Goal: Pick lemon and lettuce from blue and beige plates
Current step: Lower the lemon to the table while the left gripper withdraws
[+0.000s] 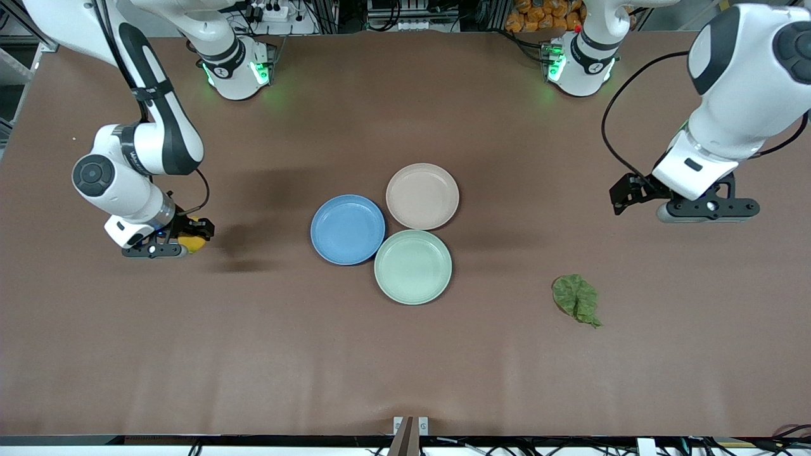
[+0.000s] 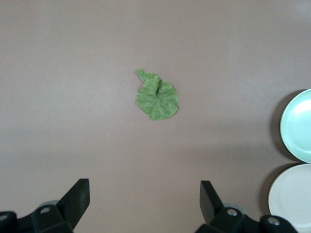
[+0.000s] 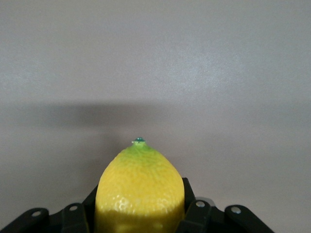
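Observation:
My right gripper (image 1: 190, 239) is shut on the yellow lemon (image 1: 192, 243) at the right arm's end of the table; in the right wrist view the lemon (image 3: 139, 191) fills the space between the fingers. The dark green lettuce (image 1: 576, 299) lies flat on the bare table toward the left arm's end, nearer the front camera than the plates; the left wrist view shows it too (image 2: 157, 95). My left gripper (image 1: 633, 193) is open and empty over bare table, away from the lettuce. The blue plate (image 1: 348, 228) and beige plate (image 1: 422, 196) sit empty mid-table.
A pale mint-green plate (image 1: 413, 266) touches the blue and beige plates on the side nearer the front camera; it also shows in the left wrist view (image 2: 297, 126). The brown table stretches wide around the plates. Both arm bases stand along the table's back edge.

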`<control>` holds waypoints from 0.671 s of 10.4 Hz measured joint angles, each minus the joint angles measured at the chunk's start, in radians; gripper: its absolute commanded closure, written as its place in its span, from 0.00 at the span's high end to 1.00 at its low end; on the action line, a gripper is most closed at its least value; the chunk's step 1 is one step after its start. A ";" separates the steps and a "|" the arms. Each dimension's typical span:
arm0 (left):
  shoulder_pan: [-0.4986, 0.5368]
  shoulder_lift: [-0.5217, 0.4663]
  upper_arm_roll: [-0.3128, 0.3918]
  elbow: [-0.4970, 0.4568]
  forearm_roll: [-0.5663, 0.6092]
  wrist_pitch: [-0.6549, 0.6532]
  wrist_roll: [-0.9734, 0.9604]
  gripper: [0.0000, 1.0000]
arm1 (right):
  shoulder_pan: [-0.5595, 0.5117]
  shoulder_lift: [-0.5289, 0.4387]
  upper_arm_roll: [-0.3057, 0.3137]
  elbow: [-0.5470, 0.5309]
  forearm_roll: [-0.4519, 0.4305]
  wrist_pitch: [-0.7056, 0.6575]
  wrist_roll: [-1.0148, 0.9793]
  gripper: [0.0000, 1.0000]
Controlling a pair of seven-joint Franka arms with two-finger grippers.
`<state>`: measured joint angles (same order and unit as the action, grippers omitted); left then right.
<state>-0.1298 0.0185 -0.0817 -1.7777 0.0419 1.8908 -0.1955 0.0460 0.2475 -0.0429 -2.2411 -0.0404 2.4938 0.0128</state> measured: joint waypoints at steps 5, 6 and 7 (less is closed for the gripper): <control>0.001 -0.003 -0.006 0.139 -0.040 -0.203 0.000 1.00 | 0.000 0.080 0.001 -0.035 0.000 0.119 0.000 0.24; 0.001 -0.003 -0.008 0.165 -0.043 -0.232 0.000 1.00 | 0.000 0.092 0.001 -0.035 0.000 0.127 0.000 0.24; 0.002 -0.004 -0.010 0.186 -0.043 -0.250 0.000 1.00 | 0.000 0.111 0.001 -0.036 0.000 0.150 0.000 0.24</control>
<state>-0.1282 0.0148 -0.0922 -1.5921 -0.0007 1.6413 -0.1954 0.0458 0.3583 -0.0417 -2.2770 -0.0405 2.6437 0.0127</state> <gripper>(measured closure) 0.000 0.374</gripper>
